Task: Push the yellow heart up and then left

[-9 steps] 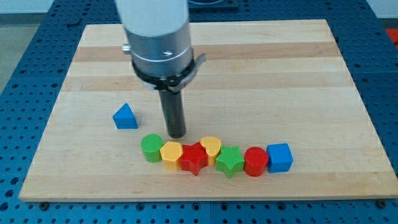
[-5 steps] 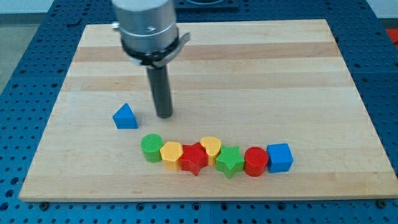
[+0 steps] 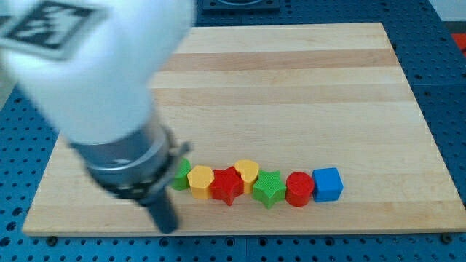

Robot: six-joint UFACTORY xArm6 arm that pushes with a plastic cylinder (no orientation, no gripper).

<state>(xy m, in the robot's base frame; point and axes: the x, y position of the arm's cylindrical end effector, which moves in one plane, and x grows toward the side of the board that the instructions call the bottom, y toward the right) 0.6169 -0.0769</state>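
The yellow heart (image 3: 247, 172) sits in a curved row of blocks near the view's bottom, between a red star (image 3: 227, 186) and a green star (image 3: 269, 189). The rod is blurred, and my tip (image 3: 169, 227) rests near the board's bottom edge. It is below and left of the row, well left of the heart, and touches no block. The arm's body hides the board's left part.
The row also holds a green cylinder (image 3: 181, 175) partly behind the arm, a second yellow block (image 3: 200, 180), a red cylinder (image 3: 299, 189) and a blue cube (image 3: 327, 184). The wooden board (image 3: 306, 87) lies on a blue perforated table.
The arm swung from above the row down and left to the board's bottom edge. It now hides the blue triangle seen earlier. No block has moved.
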